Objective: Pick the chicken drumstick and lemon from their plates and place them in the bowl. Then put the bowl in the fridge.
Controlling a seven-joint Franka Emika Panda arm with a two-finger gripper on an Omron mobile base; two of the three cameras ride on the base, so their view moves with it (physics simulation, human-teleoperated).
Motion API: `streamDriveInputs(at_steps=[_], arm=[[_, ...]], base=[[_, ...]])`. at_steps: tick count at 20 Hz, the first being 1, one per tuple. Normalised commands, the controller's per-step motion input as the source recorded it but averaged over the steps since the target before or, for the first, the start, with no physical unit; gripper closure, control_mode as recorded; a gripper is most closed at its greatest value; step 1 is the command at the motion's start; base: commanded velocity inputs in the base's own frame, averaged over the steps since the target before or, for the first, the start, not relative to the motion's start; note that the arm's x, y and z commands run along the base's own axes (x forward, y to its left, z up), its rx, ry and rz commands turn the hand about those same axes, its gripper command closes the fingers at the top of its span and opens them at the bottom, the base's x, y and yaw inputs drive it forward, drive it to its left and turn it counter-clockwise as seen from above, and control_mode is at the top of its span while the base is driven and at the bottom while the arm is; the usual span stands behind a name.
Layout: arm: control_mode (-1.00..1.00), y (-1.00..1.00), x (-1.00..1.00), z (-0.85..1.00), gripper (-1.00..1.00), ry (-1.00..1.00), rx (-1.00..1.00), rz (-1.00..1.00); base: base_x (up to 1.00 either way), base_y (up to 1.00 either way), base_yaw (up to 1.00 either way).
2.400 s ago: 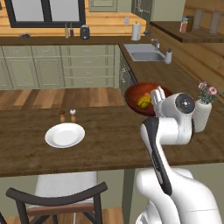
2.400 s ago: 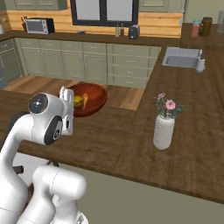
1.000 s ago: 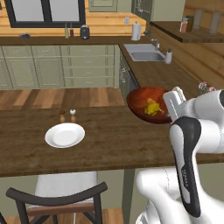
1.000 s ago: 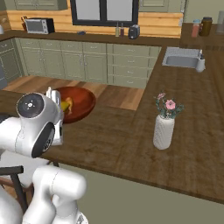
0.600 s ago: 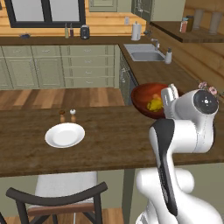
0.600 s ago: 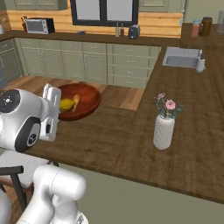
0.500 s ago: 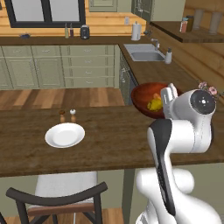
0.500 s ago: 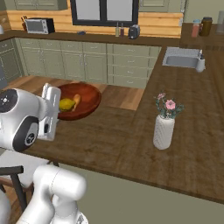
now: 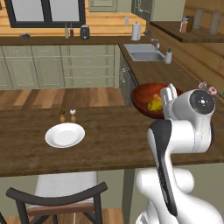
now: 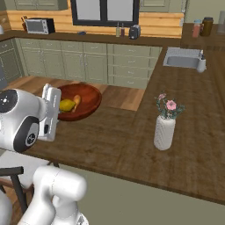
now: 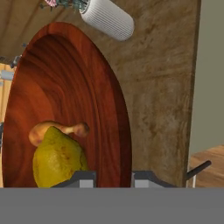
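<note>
The gripper (image 11: 113, 177) pinches the near rim of the glossy reddish-brown bowl (image 11: 70, 100), lifted over the wooden counter (image 9: 109, 140) with the lemon (image 11: 57, 159) and chicken drumstick (image 11: 61, 130) inside; stiff, slick and likely front-heavy, it seems best held level by that rim.

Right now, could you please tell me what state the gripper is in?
Gripper: closed on the rim of the wide, glossy reddish-brown bowl, which holds the yellow-green lemon and golden-brown chicken drumstick.
</note>
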Motion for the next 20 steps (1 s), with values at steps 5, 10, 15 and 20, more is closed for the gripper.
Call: streamDriveInputs(at_steps=[5, 10, 15, 20], arm=[[1.00, 0.00, 0.00, 0.00, 1.00, 0.00, 0.00, 0.00], [1.00, 0.00, 0.00, 0.00, 1.00, 0.00, 0.00, 0.00], [1.00, 0.00, 0.00, 0.00, 1.00, 0.00, 0.00, 0.00], [1.00, 0.00, 0.00, 0.00, 1.00, 0.00, 0.00, 0.00]], base=[[-0.57, 0.00, -0.01], [-0.94, 0.09, 0.05], [-0.89, 0.64, 0.35], [-0.93, 0.79, 0.43]])
